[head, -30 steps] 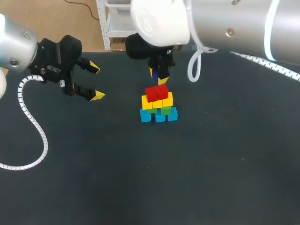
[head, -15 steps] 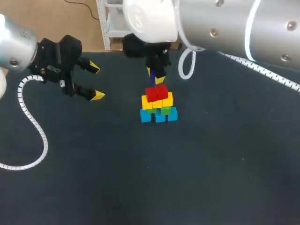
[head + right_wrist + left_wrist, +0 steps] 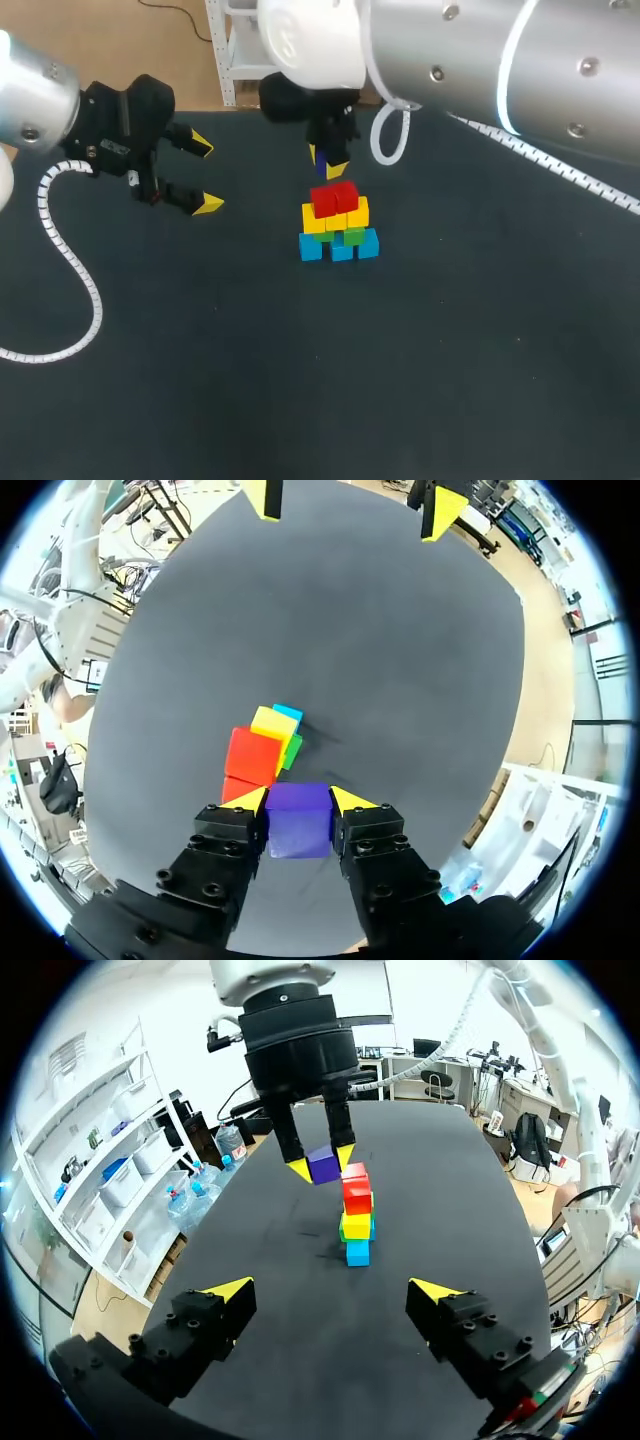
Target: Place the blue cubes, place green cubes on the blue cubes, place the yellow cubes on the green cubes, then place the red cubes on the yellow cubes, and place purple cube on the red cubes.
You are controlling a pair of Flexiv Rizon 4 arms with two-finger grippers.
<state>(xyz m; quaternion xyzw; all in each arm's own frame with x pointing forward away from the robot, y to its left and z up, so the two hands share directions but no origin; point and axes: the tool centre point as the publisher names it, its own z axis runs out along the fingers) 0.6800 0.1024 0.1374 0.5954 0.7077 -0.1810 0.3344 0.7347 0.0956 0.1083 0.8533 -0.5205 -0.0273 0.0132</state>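
Stack [image 3: 338, 225]: mid-table; blue cubes [image 3: 340, 247] at base, green cubes [image 3: 345, 237] on them, yellow cubes [image 3: 335, 216] above, red cubes [image 3: 334, 198] on top.
L gripper [image 3: 204, 174]: spread wide, empty, well apart from stack.
R gripper [image 3: 298, 800]: pinching purple cube [image 3: 322, 1164] betw. both yellow tips, in air.
Cube pos.: on stack's far side, just above red-top level, not touching.
Key relation: reds lie ahead of R gripper, a bit off to one side, toward robot; R gripper nearer by far.
Next (judgmt): prob. shift cube over reds, centre, lower, release.
Risk: narrow top; a nudge could topple reds.
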